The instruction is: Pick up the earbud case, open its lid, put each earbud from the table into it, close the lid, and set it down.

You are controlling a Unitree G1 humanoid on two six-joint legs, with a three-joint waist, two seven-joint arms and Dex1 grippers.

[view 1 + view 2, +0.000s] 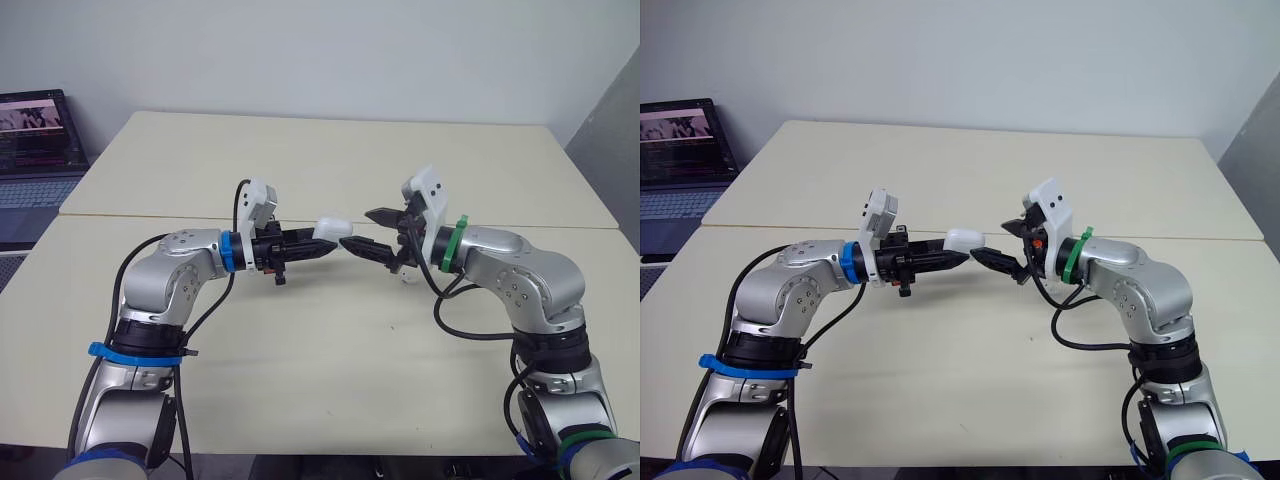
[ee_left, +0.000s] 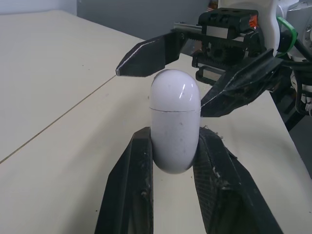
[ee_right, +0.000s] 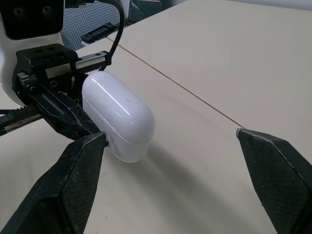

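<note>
With the earbud case [image 2: 174, 126] held tight in the left gripper [image 2: 175, 135], its shut lid [image 2: 174, 90] should be flipped up gently by the open right gripper [image 3: 170, 136].

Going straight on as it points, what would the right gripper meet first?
Most likely the lid end of the earbud case, held by the left gripper just ahead of the open right gripper.

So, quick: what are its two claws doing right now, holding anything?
Left gripper: shut on the earbud case, lid closed.
Right gripper: open, holding nothing, fingers either side of the case's lid end.
</note>
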